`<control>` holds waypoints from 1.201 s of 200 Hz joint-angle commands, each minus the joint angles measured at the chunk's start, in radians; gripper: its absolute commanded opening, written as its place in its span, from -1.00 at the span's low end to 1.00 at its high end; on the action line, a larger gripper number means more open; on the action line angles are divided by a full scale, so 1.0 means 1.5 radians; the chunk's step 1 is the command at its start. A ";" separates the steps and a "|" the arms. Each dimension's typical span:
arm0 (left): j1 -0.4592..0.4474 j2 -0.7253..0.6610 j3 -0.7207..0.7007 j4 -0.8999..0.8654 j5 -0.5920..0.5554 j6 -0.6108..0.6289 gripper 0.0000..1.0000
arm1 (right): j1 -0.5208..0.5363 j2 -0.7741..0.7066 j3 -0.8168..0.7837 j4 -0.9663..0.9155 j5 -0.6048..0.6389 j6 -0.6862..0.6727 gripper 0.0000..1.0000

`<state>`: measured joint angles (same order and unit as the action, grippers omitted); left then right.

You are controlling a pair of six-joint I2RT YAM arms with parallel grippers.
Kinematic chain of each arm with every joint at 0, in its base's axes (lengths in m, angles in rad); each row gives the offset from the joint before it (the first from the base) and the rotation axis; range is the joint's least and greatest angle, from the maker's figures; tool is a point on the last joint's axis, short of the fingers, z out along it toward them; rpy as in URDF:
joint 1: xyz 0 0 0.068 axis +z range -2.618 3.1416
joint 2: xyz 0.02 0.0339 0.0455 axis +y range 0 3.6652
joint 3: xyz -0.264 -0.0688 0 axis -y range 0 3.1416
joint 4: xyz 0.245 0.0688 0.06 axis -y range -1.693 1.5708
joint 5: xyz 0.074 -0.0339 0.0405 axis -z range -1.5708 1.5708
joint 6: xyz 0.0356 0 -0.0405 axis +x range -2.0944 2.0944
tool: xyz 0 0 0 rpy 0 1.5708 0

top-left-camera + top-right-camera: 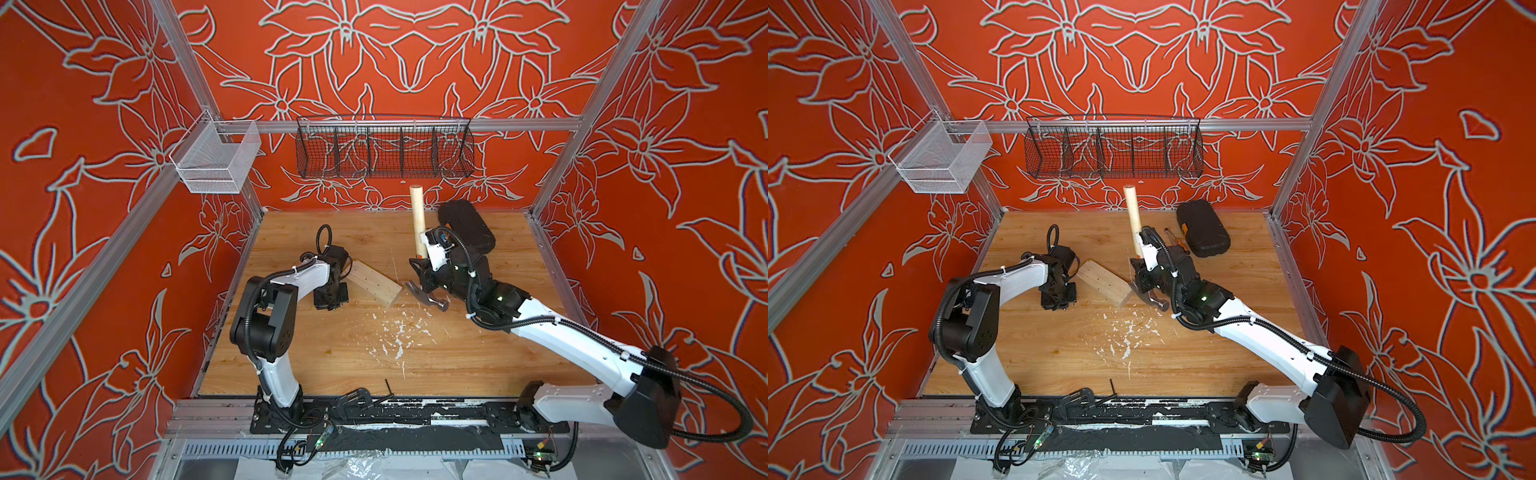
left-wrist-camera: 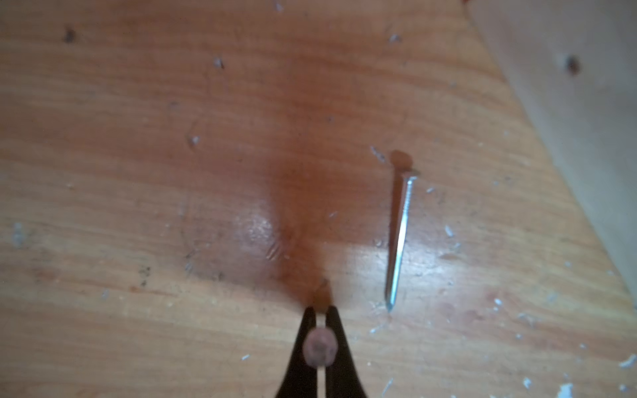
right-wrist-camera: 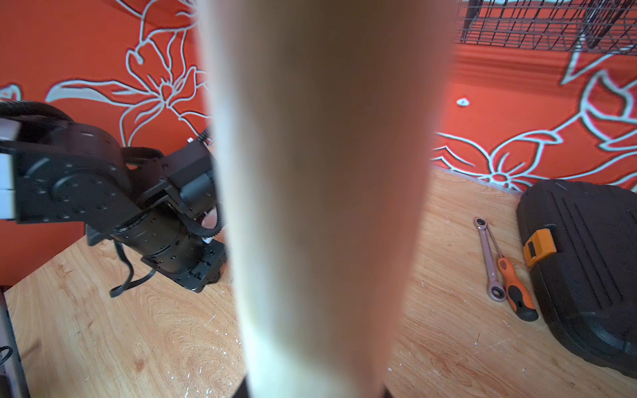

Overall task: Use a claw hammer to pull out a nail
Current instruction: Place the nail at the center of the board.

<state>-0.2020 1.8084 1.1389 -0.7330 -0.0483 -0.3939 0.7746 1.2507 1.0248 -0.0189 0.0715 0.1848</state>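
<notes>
- Toward the left edge of the table, about mid-depth, the left gripper is pinched tight on a nail held point down. A loose nail lies flat just beside it.
- At the table's middle, a wooden block lies slantwise. The claw hammer has its head down at the block's right end, handle standing up.
- The right gripper is clamped round the handle just above the head.
- Step, as I judge it: the claw is set at the block for levering, though no nail shows in it.
- Next: seat the claw under a nail head, then rock the handle.
- At the far right corner, a screwdriver and a wrench lie beside a black case.
</notes>
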 commanded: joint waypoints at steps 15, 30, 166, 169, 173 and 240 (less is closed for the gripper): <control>0.004 0.006 -0.008 -0.016 -0.002 -0.007 -0.87 | 0.001 -0.023 -0.005 0.062 0.000 0.016 -1.00; 0.005 0.005 -0.010 -0.019 -0.007 -0.008 -0.70 | 0.001 -0.020 -0.009 0.063 -0.001 0.017 -1.00; 0.001 -0.292 -0.091 0.059 0.176 -0.028 0.43 | 0.000 0.005 -0.033 0.094 -0.124 0.035 -1.00; 0.001 -0.303 -0.095 0.067 0.190 -0.027 0.45 | 0.001 0.006 -0.034 0.095 -0.131 0.035 -1.00; -0.001 -0.317 -0.099 0.078 0.209 -0.027 0.47 | 0.000 0.008 -0.033 0.096 -0.143 0.033 -1.00; -0.018 -0.537 -0.159 0.237 0.391 -0.061 0.64 | -0.001 0.029 -0.026 0.087 -0.206 0.040 -1.00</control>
<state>-0.2237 1.0748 0.9016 -0.4797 0.4091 -0.4648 0.7746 1.3006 0.9642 0.0059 -0.1738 0.2188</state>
